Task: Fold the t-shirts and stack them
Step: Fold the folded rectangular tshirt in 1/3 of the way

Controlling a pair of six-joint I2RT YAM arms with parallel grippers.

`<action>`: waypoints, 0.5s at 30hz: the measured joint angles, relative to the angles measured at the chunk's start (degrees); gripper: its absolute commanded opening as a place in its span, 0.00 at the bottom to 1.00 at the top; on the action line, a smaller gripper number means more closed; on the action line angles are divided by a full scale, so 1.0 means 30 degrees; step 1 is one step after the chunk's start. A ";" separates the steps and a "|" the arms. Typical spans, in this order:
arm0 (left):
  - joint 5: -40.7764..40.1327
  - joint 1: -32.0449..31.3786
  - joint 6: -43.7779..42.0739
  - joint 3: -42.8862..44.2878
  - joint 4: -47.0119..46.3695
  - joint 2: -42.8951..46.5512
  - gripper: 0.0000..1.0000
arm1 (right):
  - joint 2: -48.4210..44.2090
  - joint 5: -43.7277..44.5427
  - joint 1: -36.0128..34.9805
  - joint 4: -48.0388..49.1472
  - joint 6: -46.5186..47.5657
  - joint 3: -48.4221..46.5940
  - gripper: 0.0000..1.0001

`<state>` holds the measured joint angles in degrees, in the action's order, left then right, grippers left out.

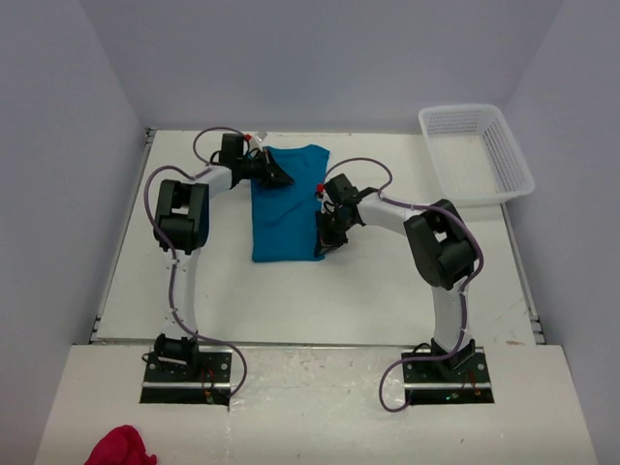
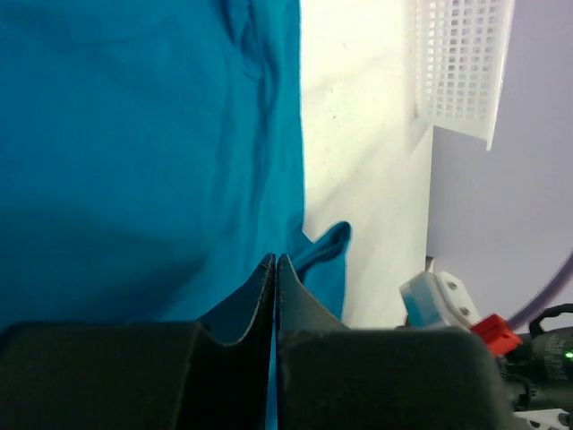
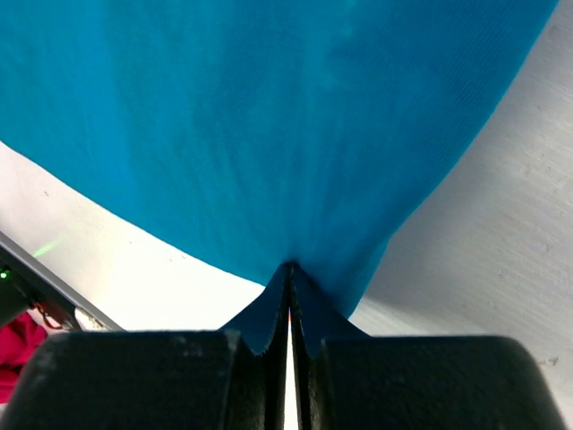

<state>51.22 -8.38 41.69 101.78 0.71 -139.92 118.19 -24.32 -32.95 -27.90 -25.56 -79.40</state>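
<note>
A plain teal-blue t-shirt (image 1: 286,213) lies as a narrow upright rectangle in the middle of the white table (image 1: 387,281). My left gripper (image 1: 279,176) is at the shirt's far left part. In the left wrist view the left gripper (image 2: 275,260) is shut, with the t-shirt (image 2: 134,134) running into its tips and a small flap sticking out to the right. My right gripper (image 1: 327,240) is at the shirt's near right edge. In the right wrist view the right gripper (image 3: 289,266) is shut on the t-shirt (image 3: 269,116), and the cloth's creases fan out from the tips.
A white mesh basket (image 1: 513,165) stands at the table's far right corner, and its wall (image 2: 461,63) shows in the left wrist view. A red cloth (image 1: 121,448) lies on the near ledge, left of the left arm's base.
</note>
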 measured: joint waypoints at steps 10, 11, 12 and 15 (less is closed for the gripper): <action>-0.2630 0.0000 -0.1217 -0.4313 0.1530 0.7810 0.00 | -0.0561 0.0444 -0.0058 -0.0867 0.0634 -0.0102 0.00; -0.2725 0.0000 -0.1297 -0.4641 0.1494 0.8284 0.00 | -0.0561 0.0459 -0.0058 -0.1020 0.0714 -0.0204 0.00; -0.2790 0.0000 -0.1355 -0.4947 0.1472 0.8575 0.00 | -0.0561 0.0474 -0.0058 -0.1195 0.0787 -0.0393 0.00; -0.3213 0.0000 -0.1632 -0.5996 0.1530 0.8692 0.00 | -0.0561 0.0452 -0.0058 -0.1421 0.0889 -0.0918 0.00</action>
<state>41.58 -8.38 36.80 83.79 5.30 -113.84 116.51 -22.96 -33.12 -32.16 -22.90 -82.15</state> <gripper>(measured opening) 0.002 0.003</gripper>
